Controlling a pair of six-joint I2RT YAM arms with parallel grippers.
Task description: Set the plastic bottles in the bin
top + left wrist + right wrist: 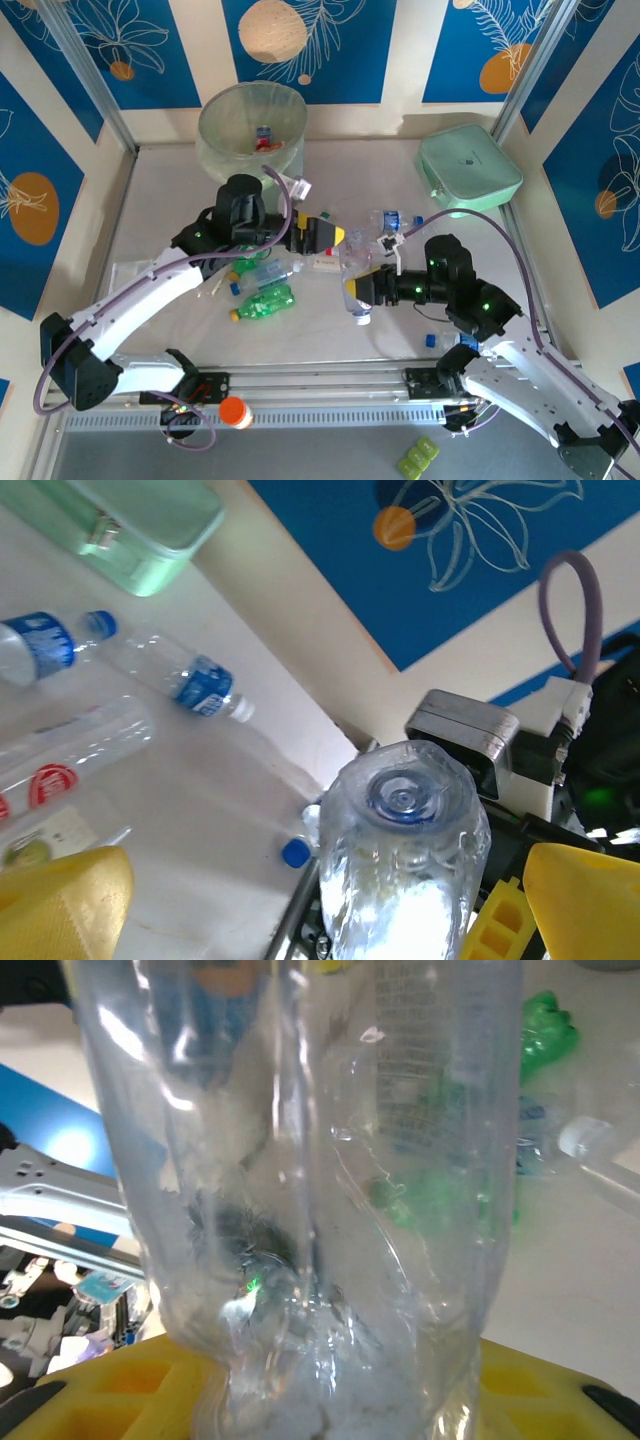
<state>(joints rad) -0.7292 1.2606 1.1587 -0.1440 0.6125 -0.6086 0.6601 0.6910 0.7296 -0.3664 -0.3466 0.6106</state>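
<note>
R end effector (362, 290) clamped on clear crumpled plastic bottle (353, 262), nearer than round translucent bin (225, 165); L end effector (340, 236) wide open, empty.

My right arm reaches leftward from its base, and the right gripper (367, 287) is clamped on the clear bottle (354, 272). My left arm stretches rightward with its elbow raised. The left gripper (338, 236) sits just far-left of that bottle, its yellow fingers (60, 905) spread wide and holding nothing.
</note>
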